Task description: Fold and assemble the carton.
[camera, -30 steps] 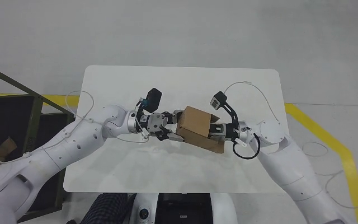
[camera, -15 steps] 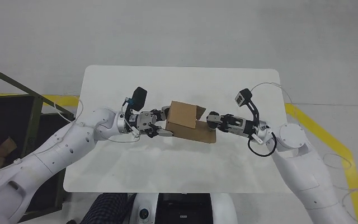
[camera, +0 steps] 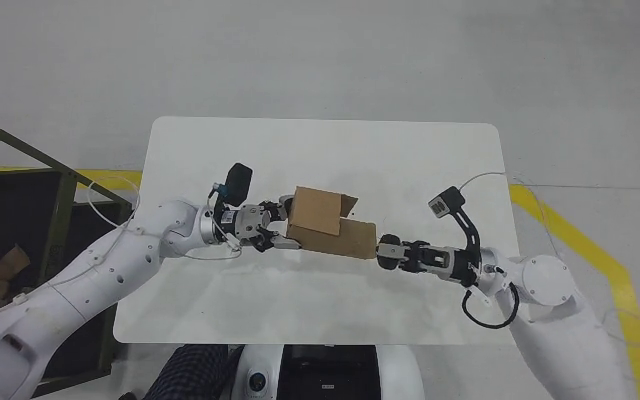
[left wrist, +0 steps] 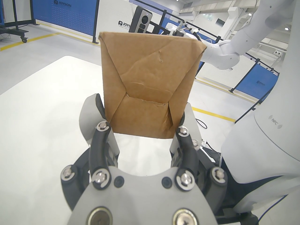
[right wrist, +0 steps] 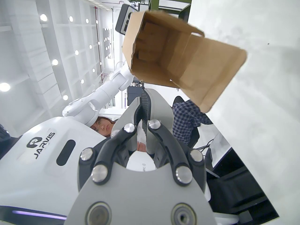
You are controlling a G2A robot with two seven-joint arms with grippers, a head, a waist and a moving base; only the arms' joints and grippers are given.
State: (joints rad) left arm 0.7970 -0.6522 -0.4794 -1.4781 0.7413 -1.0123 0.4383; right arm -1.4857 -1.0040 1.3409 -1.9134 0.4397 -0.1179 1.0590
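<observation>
The brown carton (camera: 322, 224) is held above the middle of the white table (camera: 400, 160). My left gripper (camera: 280, 228) is shut on the carton's folded, closed end (left wrist: 147, 78), one finger (left wrist: 99, 104) on each side wall. The carton's other end (right wrist: 164, 54) is open, with a flap sticking out sideways. Just off that flap, my right gripper (camera: 384, 250) touches nothing. Its fingers (right wrist: 143, 99) are pressed together, shut on nothing.
A green metal frame with a dark bin (camera: 40, 200) stands off the table's left edge. Yellow floor tape (camera: 570, 235) runs to the right of the table. Bare table surface lies all round the carton.
My right gripper has come off the carton and drawn back to the right and nearer the front edge. My left gripper has carried the carton a little to the left.
</observation>
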